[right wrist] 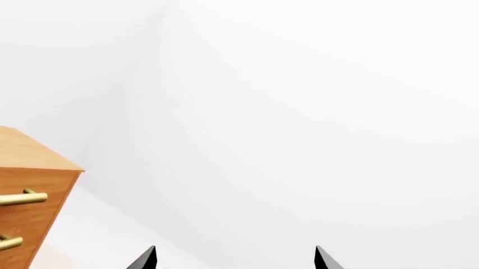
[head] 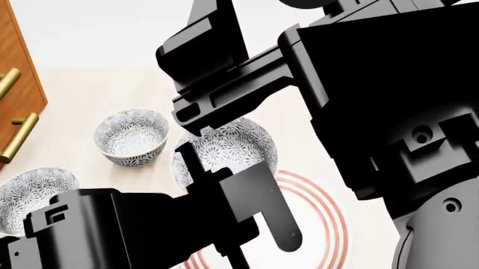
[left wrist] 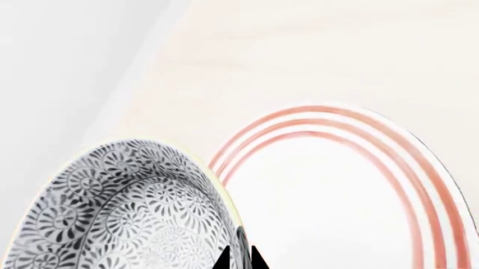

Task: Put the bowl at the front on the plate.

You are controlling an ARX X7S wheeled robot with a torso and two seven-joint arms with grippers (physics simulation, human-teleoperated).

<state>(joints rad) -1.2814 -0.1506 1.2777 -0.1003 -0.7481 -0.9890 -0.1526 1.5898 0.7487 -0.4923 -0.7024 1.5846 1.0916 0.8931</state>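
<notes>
Beside the plate [left wrist: 337, 196], left fingers [left wrist: 239, 259] gripping bowl [left wrist: 127, 213] rim

The plate [head: 329, 224] lies half hidden behind dark arms — the bowl [left wrist: 127, 213] cut off at the frame's edge.

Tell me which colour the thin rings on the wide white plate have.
Red: three thin concentric rings near the rim, clearest in the left wrist view.

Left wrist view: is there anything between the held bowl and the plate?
Nothing: in the left wrist view the bowl overlaps the plate's edge, no object between them.
</notes>
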